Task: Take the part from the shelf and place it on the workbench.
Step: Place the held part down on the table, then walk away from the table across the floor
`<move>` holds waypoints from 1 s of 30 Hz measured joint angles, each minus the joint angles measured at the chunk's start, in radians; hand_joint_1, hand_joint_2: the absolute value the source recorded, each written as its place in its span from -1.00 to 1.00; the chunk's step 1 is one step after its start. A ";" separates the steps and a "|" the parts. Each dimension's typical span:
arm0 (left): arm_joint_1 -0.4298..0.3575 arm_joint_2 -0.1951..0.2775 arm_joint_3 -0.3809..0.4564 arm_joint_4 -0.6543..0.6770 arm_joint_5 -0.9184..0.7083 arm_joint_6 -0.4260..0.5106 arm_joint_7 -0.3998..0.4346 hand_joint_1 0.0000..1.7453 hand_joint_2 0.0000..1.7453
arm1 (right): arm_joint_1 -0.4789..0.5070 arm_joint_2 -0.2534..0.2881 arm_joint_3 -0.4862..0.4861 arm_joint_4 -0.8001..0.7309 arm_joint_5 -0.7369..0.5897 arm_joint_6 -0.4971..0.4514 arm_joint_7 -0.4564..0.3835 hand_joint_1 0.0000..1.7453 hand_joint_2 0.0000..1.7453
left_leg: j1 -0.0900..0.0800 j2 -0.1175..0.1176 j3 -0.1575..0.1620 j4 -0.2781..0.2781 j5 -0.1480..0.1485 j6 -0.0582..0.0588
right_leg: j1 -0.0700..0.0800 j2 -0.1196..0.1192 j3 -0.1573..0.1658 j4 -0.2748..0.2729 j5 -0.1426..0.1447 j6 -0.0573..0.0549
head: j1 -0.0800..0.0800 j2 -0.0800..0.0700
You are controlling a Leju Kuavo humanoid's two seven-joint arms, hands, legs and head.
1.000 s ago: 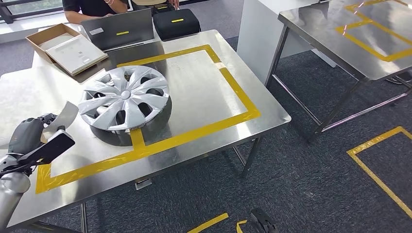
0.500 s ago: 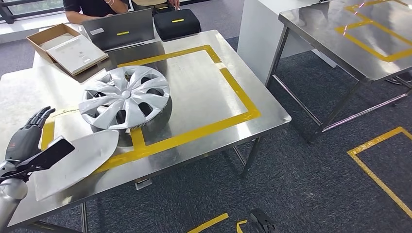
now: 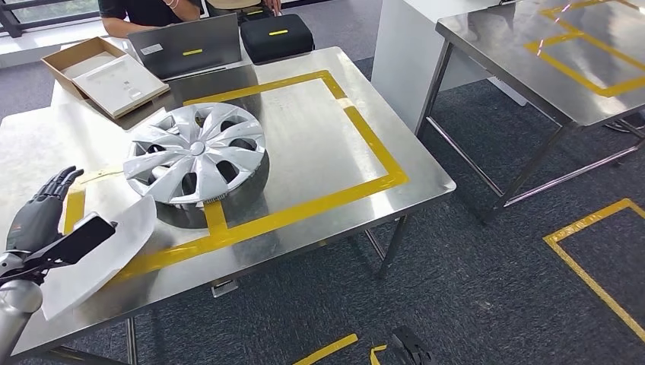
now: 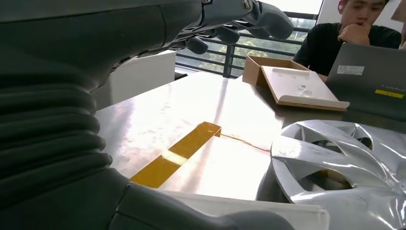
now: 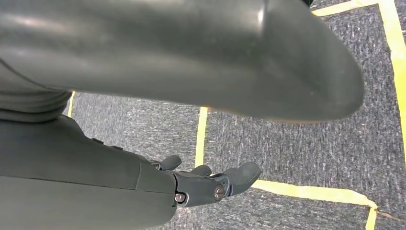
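A flat white part (image 3: 103,255) lies on the steel workbench (image 3: 304,137) at its near left corner, across the yellow tape frame. My left hand (image 3: 38,213) hovers just over the part's left end with fingers (image 3: 57,182) stretched out and apart, gripping nothing. In the left wrist view those fingers (image 4: 239,21) reach out above the tabletop, and the part's white edge (image 4: 258,214) shows beneath the hand. A silver hubcap (image 3: 195,152) rests beside the part, further in. My right hand (image 5: 210,184) hangs over the carpet, fingers loosely apart and empty.
At the workbench's far edge sit an open cardboard box (image 3: 103,72), a laptop (image 3: 186,47) and a black case (image 3: 275,36), with a person (image 3: 144,11) seated behind. A second steel table (image 3: 563,53) stands to the right across a carpeted gap with yellow floor tape (image 3: 593,274).
A second ago my left hand held the white part up off the table. It has since let go and spread its fingers; the part lies flat and has slid slightly left.
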 joint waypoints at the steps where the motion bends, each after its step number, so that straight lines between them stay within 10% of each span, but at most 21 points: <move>1: -0.004 0.000 0.000 -0.002 0.005 0.005 -0.004 -1.00 -1.00 | 0.000 0.000 0.000 0.000 -0.001 0.000 0.000 -1.00 -1.00 | 0.000 0.000 0.000 0.000 0.000 0.000 | 0.000 0.000 0.000 0.000 0.000 0.000 | 0.000 0.000; 18: -0.228 0.032 0.068 -0.163 0.101 0.000 -0.120 -1.00 -1.00 | 0.000 0.000 0.000 0.000 -0.002 0.000 -0.003 -1.00 -1.00 | 0.000 0.000 0.001 0.000 0.001 -0.001 | 0.000 0.000 0.001 0.000 0.000 0.000 | 0.000 0.000; 30: -0.217 0.066 0.077 -0.300 0.083 0.008 -0.088 -1.00 -1.00 | -0.001 0.008 0.000 0.000 0.010 0.000 -0.019 -1.00 -1.00 | -0.007 -0.001 0.000 0.004 -0.004 0.005 | -0.006 -0.001 0.003 0.000 -0.001 0.006 | 0.000 0.000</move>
